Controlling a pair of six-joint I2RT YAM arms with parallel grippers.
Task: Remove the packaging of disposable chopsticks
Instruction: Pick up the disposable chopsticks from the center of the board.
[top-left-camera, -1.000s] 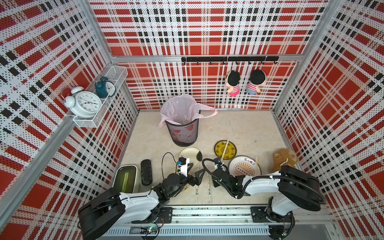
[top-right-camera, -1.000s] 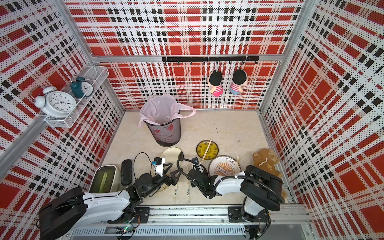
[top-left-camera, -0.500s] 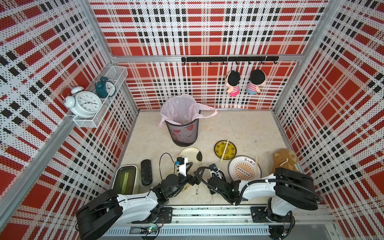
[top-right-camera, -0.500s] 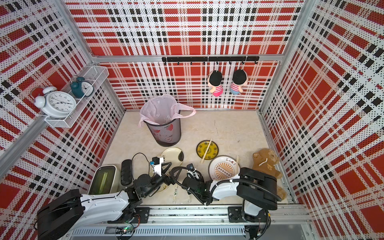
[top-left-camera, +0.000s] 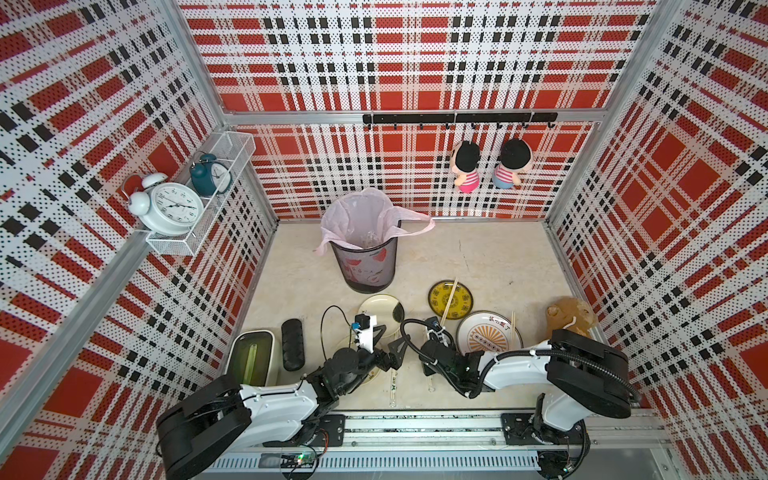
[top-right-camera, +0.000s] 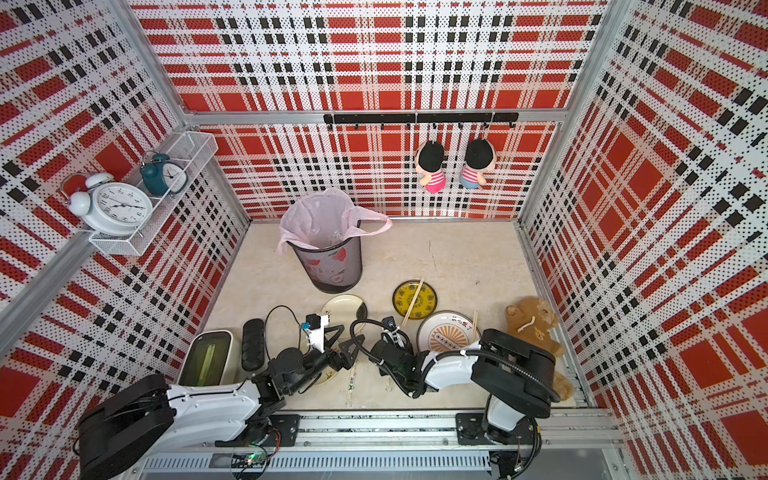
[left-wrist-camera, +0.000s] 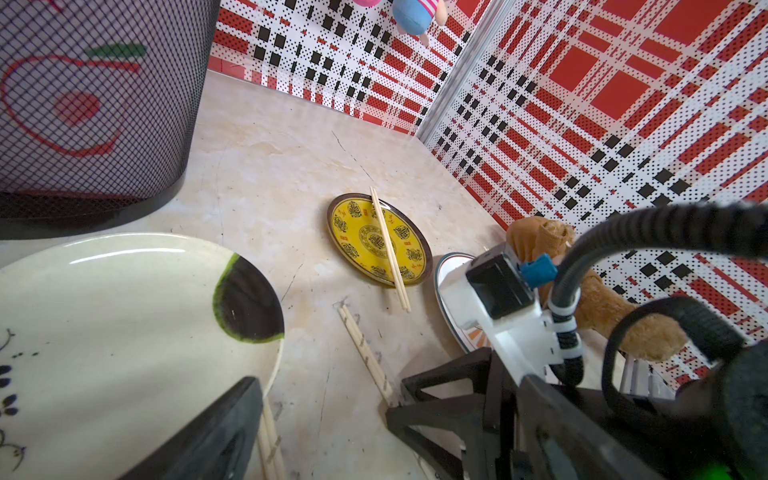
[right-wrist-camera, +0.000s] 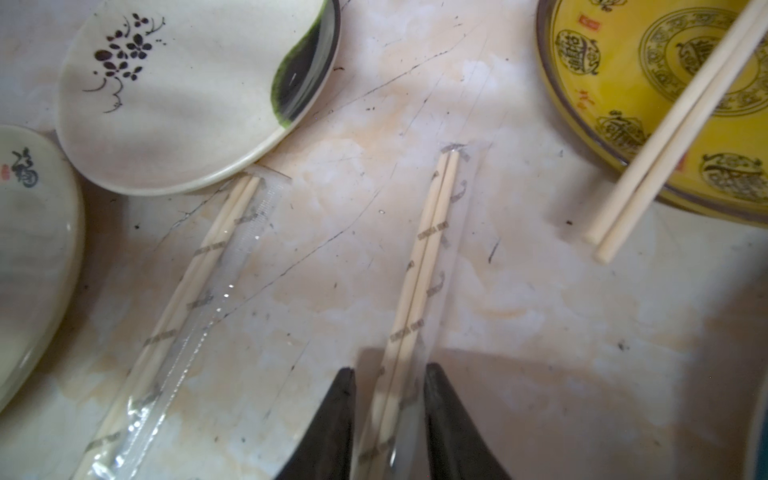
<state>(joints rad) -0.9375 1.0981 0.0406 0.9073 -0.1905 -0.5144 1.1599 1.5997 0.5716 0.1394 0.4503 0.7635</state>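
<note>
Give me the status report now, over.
Left gripper open, empty. Right gripper open, astride sleeved chopsticks. Second sleeved pair alongside, apart.

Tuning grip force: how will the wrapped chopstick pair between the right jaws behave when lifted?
Probably stiff: the sticks run straight inside the sleeve. Its glossy clear plastic looks loose and slippery, so the right gripper may pinch plastic that slides over wood. Likely light, being thin.

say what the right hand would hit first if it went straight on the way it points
Likely the wrapped chopsticks that the right hand straddles, lying on the tabletop; depth is unclear.
</note>
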